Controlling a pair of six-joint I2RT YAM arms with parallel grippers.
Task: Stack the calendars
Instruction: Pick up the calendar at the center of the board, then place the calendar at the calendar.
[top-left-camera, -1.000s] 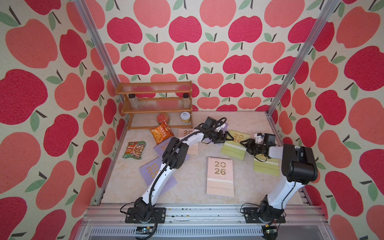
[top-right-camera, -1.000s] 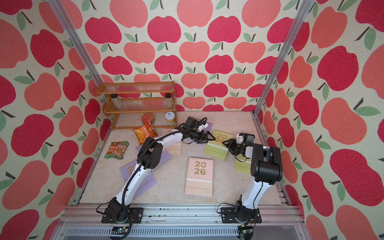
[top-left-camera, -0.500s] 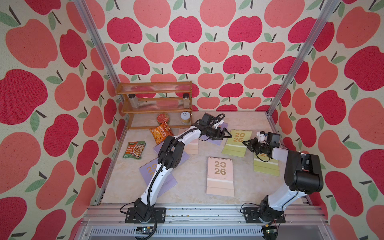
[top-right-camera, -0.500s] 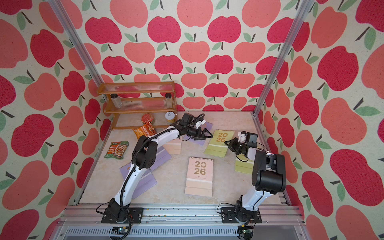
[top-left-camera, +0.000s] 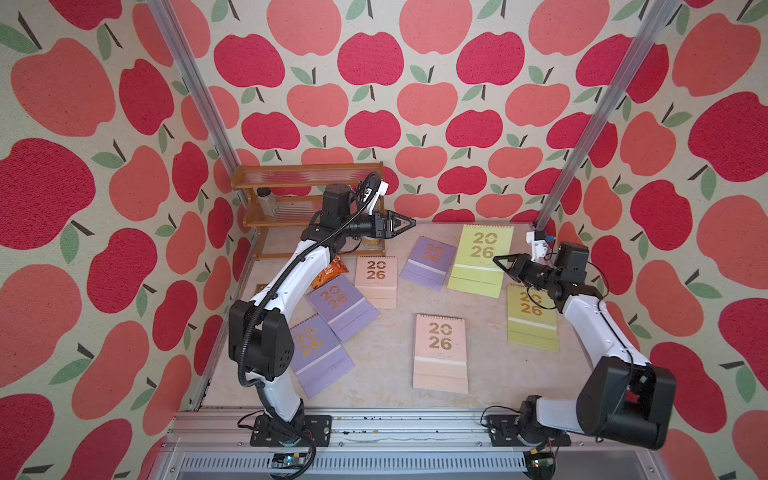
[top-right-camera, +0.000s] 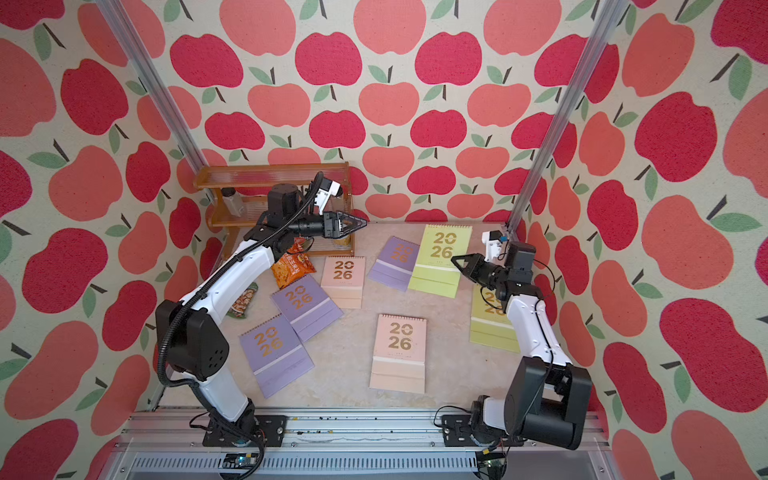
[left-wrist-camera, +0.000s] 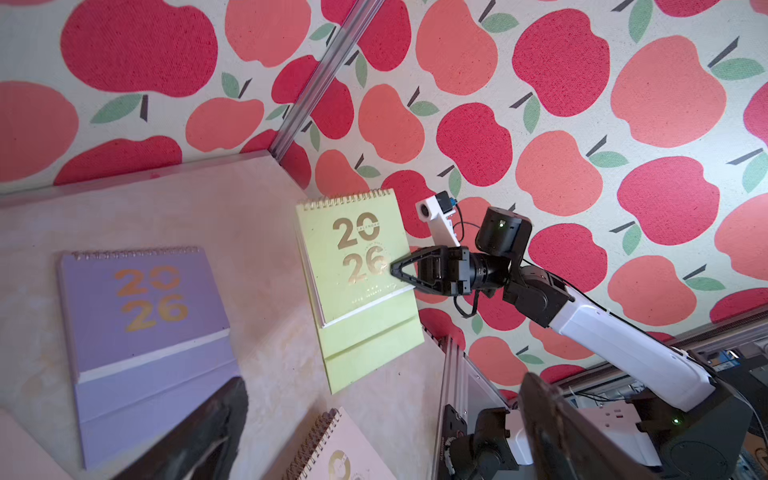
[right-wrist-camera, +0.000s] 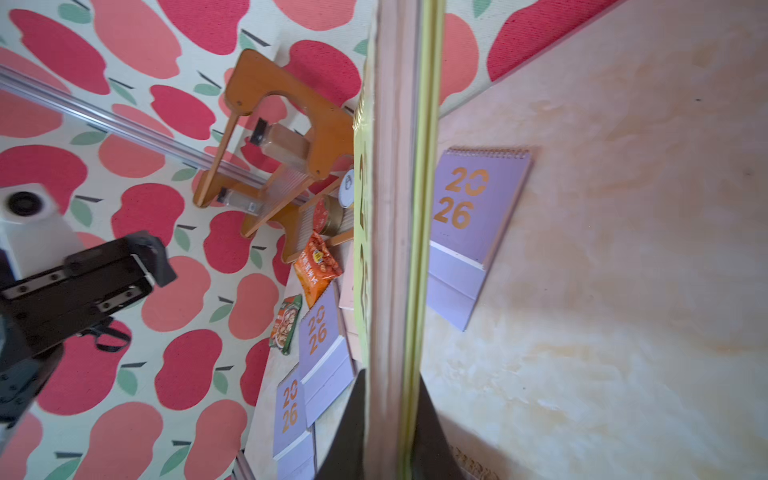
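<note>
Readable print: every calendar cover carries gold "2026". On the held yellow-green calendar (top-left-camera: 478, 253) the wrist view also shows small "CALENDAR" lettering inside the zero. The print on the orange snack packet (top-right-camera: 291, 268) is too small to read.

Right gripper (top-left-camera: 496, 260): jaws clamped on the right edge of that yellow-green calendar, held tilted near the back right of the table (top-left-camera: 390, 386).
Left gripper (top-left-camera: 410, 223): fingers (left-wrist-camera: 199, 432) spread wide, nothing between them, in front of the wooden rack (top-left-camera: 307, 172).

Lying flat:
- lilac calendars (top-left-camera: 429, 261), (top-left-camera: 341, 305), (top-left-camera: 318, 353)
- pink calendars (top-left-camera: 376, 280), (top-left-camera: 440, 353)
- second yellow-green calendar (top-left-camera: 532, 320)

Versus one second ago: the right jaws stood part open and the yellow-green calendar lay flat; now it is gripped and raised. The left arm has pulled back from the centre toward the rack.
</note>
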